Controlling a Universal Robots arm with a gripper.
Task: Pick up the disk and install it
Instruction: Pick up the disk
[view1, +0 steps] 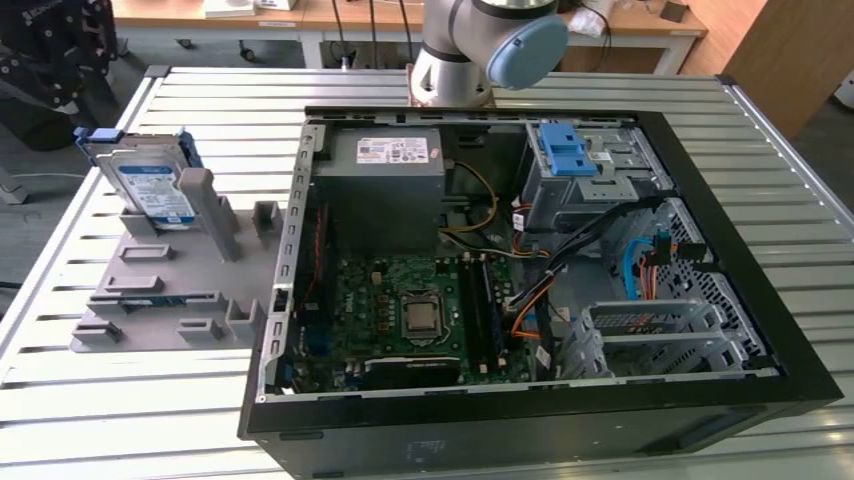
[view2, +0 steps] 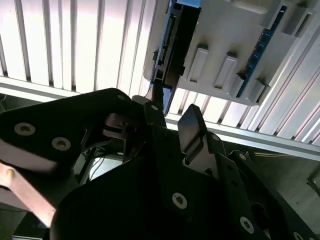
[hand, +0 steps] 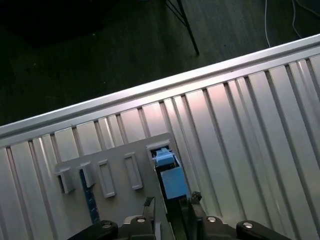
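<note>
The gripper (hand: 171, 200), fingers (hand: 148, 203) apart and empty, hangs over the disk (hand: 174, 182), standing on edge in the rack (view1: 154, 300) at the exterior view's upper left, so pick-up looks the step in hand, calling for jaws squared to that thin edge, though the slot hides its foot.

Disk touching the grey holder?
Touching. The exterior view shows the disk standing upright in a slot of the holder, its lower edge seated there.
</note>
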